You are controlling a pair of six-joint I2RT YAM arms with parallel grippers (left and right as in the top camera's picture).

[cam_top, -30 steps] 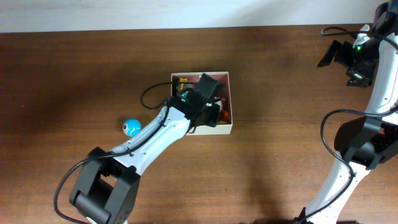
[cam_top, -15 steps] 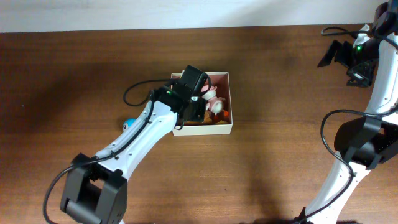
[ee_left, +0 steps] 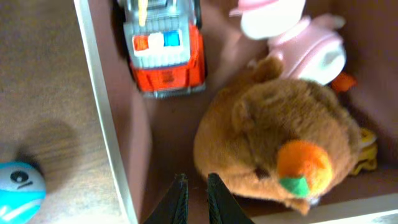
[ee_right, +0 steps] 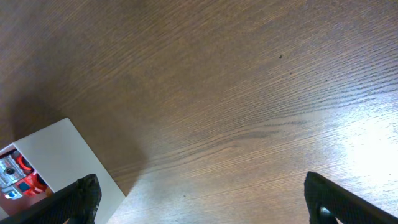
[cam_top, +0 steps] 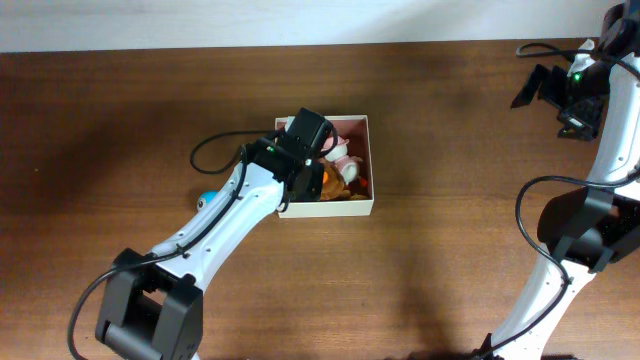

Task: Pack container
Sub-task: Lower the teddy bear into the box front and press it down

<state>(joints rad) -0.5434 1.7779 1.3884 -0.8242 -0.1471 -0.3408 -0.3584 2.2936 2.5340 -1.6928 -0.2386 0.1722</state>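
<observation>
Overhead view: container at the centre of the table. Left wrist view: left gripper over the container's near-left corner, jaws almost closed on nothing. Inside lie a red truck, a brown plush and a pink toy. A blue ball rests outside the left wall. Right gripper, at far right, has its jaws spread wide and empty.
</observation>
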